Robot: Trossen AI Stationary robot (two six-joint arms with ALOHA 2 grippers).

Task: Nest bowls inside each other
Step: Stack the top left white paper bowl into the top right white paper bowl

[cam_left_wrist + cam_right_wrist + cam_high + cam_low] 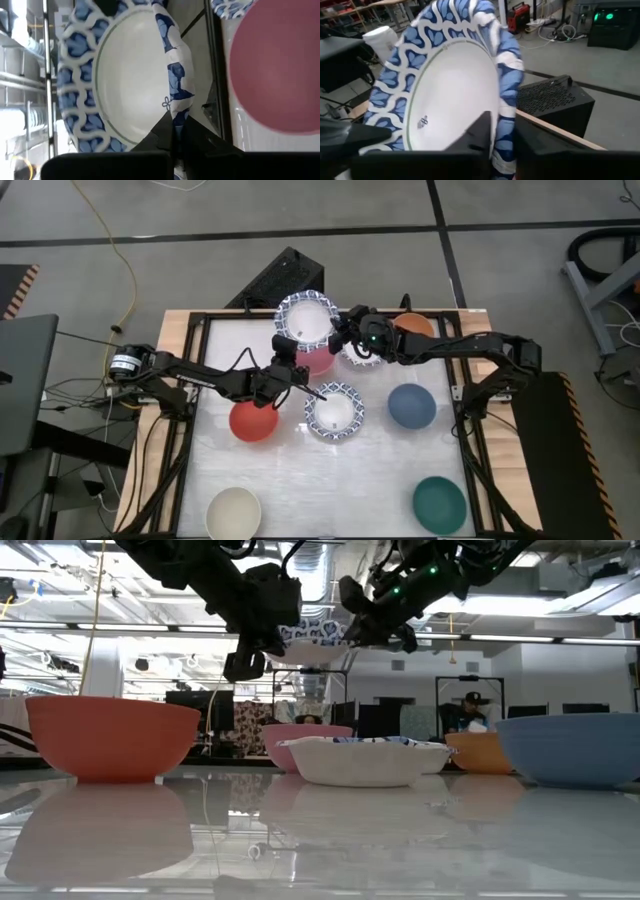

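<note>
A white bowl with a blue patterned rim hangs in the air at the table's far middle, above a pink bowl. My left gripper is shut on its near-left rim. My right gripper is closed on its right rim. In the low view the lifted bowl sits between both grippers. A second patterned bowl rests on the table under my right arm. A third stands in the middle, beside a red bowl. My left gripper pinches the lifted bowl's rim between its two fingers, one inside the bowl and one outside. The fingers come roughly level from the table's left. The bowl is clear of the table, mouth up. My right gripper has the same bowl's rim, opposite the left gripper. One finger lies inside the bowl and the other outside the wall. The fingers come roughly level from the table's right. The bowl stays lifted clear.
An orange bowl stands at the far right, a blue bowl right of centre, a teal bowl near right and a cream bowl near left. A black box sits beyond the far edge.
</note>
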